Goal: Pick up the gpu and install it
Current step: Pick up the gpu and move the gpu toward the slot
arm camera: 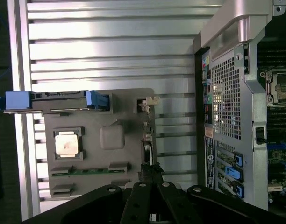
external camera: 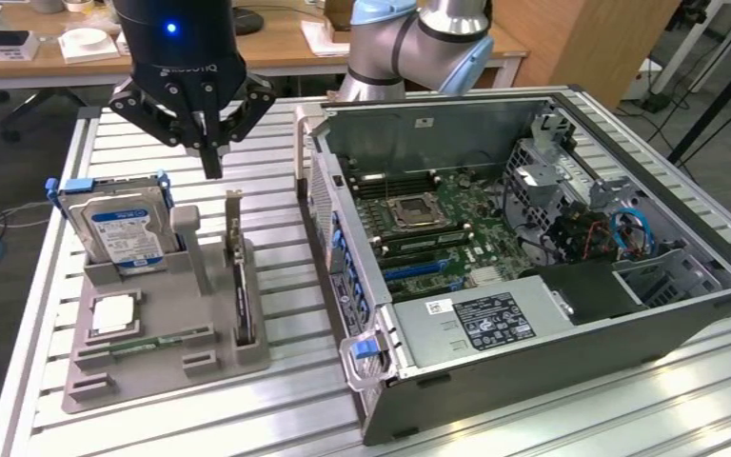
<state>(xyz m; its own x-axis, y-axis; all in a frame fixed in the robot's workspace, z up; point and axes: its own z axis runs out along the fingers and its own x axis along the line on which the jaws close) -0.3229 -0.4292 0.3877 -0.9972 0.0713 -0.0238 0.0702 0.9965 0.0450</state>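
The gpu (external camera: 240,276) stands on edge, thin and dark, in a slot of the grey holder (external camera: 201,328) on the exterior view's left. From the wrist it appears as a narrow blade (arm camera: 147,140) along the holder's edge (arm camera: 124,100). My gripper (external camera: 212,164) hangs above the gpu, clear of it, fingers pointing down and shut with nothing between them. In the wrist view the black fingers (arm camera: 154,191) meet just over the card's end. The open computer case (external camera: 670,324) lies on the exterior view's right, its motherboard (external camera: 436,224) exposed.
The holder also carries a silver hard drive (external camera: 118,227) with a blue label and blue clips, a processor (external camera: 113,312) and a green memory stick (external camera: 149,342). All of it rests on a slatted aluminium table (external camera: 277,400). A desk stands behind.
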